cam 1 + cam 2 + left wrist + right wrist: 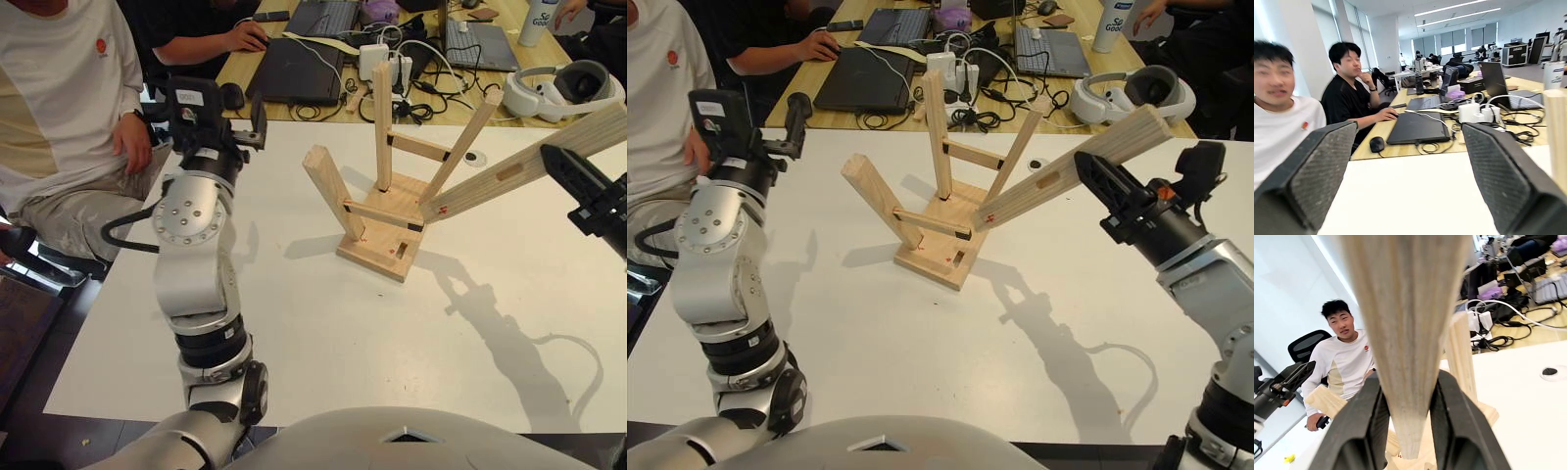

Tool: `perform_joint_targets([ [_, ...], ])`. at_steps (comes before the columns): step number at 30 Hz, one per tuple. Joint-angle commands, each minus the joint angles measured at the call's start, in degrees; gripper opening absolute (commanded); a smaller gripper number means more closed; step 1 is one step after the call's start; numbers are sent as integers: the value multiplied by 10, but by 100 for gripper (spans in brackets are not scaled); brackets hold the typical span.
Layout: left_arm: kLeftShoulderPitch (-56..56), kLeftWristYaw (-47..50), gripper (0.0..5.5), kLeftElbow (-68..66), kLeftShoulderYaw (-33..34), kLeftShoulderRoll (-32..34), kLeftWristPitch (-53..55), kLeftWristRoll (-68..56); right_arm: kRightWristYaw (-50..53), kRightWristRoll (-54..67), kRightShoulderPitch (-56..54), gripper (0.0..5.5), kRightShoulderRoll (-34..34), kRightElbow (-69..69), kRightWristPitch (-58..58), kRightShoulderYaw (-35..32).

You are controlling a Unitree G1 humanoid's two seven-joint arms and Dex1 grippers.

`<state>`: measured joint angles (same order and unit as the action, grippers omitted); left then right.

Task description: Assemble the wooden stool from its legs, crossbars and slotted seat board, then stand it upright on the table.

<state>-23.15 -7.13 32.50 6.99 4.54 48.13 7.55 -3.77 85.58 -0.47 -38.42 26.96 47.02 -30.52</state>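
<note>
Pale wood stool (382, 250), seemingly unvarnished, matt white table (343, 343)

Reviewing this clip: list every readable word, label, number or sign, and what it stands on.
White sticker on the left gripper: blurred, unreadable.
Print on the white bottle: too small to read.
Red mark on the stool leg in the right gripper: too small to tell.
Nothing legible.

The leg (480, 186) hides one finger of the right hand (547, 153), cut off at the frame's edge.
</note>
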Motion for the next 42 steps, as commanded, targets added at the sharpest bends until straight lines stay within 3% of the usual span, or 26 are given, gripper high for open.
perform_joint_targets([
  [1,-14,22,392,-27,-32,-24,22,-6,39,-20,16,98,40,11,-28,17],
  [8,-61,49,392,-80,-23,-45,38,-31,110,-25,47,98,115,24,-66,47],
  [18,-69,79,392,-73,-7,-52,51,-47,104,-32,121,98,64,3,-16,59],
  [24,-64,92,392,-68,-13,-61,57,-56,127,-28,103,98,102,-28,-46,66],
  [30,-67,97,392,-70,-18,-60,58,-60,195,50,68,98,139,-69,-69,55],
  [42,-64,108,392,-67,-26,-59,56,-60,192,95,72,98,93,-84,-26,63],
])
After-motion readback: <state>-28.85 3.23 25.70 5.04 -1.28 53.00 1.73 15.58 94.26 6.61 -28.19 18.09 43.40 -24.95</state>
